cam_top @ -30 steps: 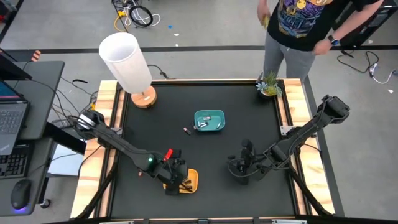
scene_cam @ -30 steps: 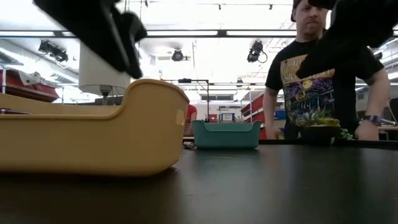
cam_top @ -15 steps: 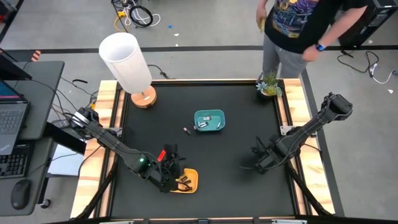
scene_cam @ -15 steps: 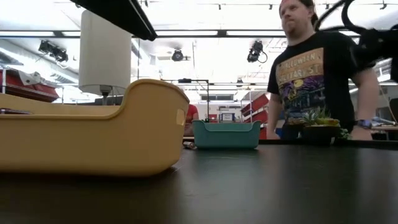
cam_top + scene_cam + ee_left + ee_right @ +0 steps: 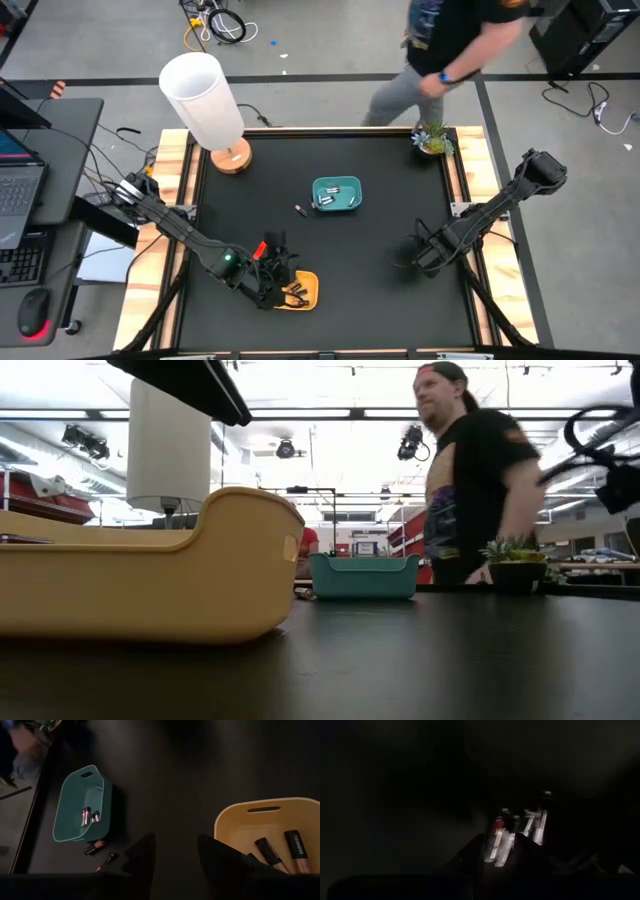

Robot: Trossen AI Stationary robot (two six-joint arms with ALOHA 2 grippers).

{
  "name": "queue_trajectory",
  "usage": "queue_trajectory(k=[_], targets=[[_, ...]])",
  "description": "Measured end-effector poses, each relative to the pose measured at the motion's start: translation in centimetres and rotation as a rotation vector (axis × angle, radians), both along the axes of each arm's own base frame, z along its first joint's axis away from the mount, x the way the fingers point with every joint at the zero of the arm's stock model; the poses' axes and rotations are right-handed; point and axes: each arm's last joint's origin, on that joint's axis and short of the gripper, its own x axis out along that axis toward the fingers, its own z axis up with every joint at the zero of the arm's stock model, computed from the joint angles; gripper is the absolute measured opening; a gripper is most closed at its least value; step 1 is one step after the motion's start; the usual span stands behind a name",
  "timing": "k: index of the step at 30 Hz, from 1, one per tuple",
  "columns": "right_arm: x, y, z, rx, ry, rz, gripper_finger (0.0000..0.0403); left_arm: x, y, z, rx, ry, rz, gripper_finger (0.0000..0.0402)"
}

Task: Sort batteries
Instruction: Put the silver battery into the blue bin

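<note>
My left jaws hang just beside the yellow tray (image 5: pixel 265 810) at the near edge of the bench (image 5: pixel 380 170), over bare black matte surface. They stand apart with nothing between them. The tray is smooth plastic with rounded corners and a slot handle. Dark batteries (image 5: pixel 270 852) with copper ends lie in it, which only my left wrist view shows clearly. The low view gives just the tray's curved outer wall (image 5: pixel 150 580).

My right jaws sit over the bare right side of the bench, well apart from both trays. I cannot tell whether they are open or shut: my right wrist view is dark, with only some pale smeared streaks (image 5: pixel 502 842).

Farther out, near the bench's middle, is the teal tray (image 5: pixel 67 820), also rounded plastic, with small silvery-and-black cells (image 5: pixel 87 816) inside. Two loose dark cells (image 5: pixel 95 846) lie just beside it on the bench; the high view shows only one speck there (image 5: pixel 300 209).

At the far edge stand a white cylinder-shaded lamp (image 5: pixel 200 95) on a wooden base and a small potted plant (image 5: pixel 433 138).

A second ago my left jaws were over the yellow tray. My right arm has since drawn rightward, and the person (image 5: pixel 450 50) beyond the bench has turned and stepped leftward.
</note>
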Motion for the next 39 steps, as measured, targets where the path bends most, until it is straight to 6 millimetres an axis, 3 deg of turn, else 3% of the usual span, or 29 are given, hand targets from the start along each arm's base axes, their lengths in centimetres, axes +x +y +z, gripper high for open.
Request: queue_trajectory(k=[18, 28, 34, 39], targets=[[0.1, 0.0, -1.2, 0.021, -0.071, -0.018, 0.009, -0.1, 0.1, 0.0, 0.003, 0.008, 0.003, 0.0162], [0.2, 0.0, -1.3, 0.001, -0.099, -0.005, 0.0067, -0.1, 0.1, 0.0, 0.004, 0.01, 0.003, 0.0162], [0.1, -0.1, -2.0, 0.015, -0.13, 0.027, 0.0015, -0.1, 0.1, 0.0, -0.001, 0.007, 0.008, 0.0162], [0.4, 0.1, -1.5, -0.006, -0.164, 0.05, 0.0013, -0.1, 0.0, 0.0, -0.018, 0.001, 0.016, 0.0162]])
